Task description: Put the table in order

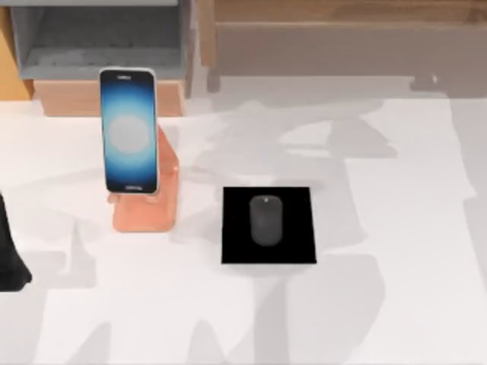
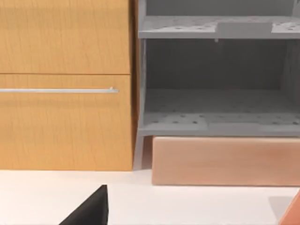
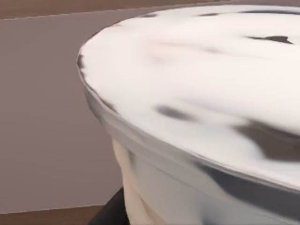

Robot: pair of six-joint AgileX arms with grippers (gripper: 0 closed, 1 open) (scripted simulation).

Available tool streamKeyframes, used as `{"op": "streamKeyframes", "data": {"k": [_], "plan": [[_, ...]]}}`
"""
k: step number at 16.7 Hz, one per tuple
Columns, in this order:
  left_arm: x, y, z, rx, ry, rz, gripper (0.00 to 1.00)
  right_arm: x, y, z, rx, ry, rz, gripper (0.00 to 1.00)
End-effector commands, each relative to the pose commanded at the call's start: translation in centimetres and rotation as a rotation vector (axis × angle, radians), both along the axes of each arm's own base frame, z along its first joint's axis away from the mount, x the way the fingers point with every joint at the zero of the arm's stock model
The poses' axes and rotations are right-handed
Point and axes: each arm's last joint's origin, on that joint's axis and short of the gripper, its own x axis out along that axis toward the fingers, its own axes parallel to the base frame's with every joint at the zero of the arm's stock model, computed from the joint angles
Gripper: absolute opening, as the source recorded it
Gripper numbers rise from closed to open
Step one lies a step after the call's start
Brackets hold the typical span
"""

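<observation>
A: Two objects sit on the white table [image 1: 396, 304]: a phone [image 1: 128, 131] propped upright on a salmon-pink stand [image 1: 148, 199], and a dark mouse [image 1: 265, 220] centred on a black square pad [image 1: 268, 225].

B: Where are the arms?

A: A dark part of the left arm [image 1: 9, 255] shows at the table's left edge, well apart from the phone and stand, which lie off toward the table's middle from it. Whether the left gripper is open or closed cannot be told. The left wrist view faces a wood and grey shelf unit [image 2: 215, 84] beyond the table. The right wrist view shows a pale, rounded glossy surface close up; the right gripper's state cannot be told either.

B: Which step is in hand?

A: Judging by the layout, both items already look placed, so the tidying seems nearly or fully done. Any next move would likely call only for keeping the arms clear of the stand.
</observation>
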Motion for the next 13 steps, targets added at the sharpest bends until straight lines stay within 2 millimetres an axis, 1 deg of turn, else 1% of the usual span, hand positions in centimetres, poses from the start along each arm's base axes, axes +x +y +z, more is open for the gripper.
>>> {"op": "streamKeyframes", "data": {"k": [4, 7, 9, 13], "plan": [[0.0, 0.0, 0.0, 0.0, 0.0, 0.0, 1.0, 3.4, -0.1, 1.1, -0.025, 0.128, 0.005, 0.0], [0.0, 0.0, 0.0, 0.0, 0.0, 0.0, 1.0, 5.2, 0.3, 1.5, -0.058, 0.202, 0.03, 0.0], [0.0, 0.0, 0.0, 0.0, 0.0, 0.0, 1.0, 5.8, 0.4, 1.2, -0.076, 0.235, 0.039, 0.0], [0.0, 0.0, 0.0, 0.0, 0.0, 0.0, 1.0, 5.9, 0.4, 1.1, -0.079, 0.24, 0.04, 0.0]]}}
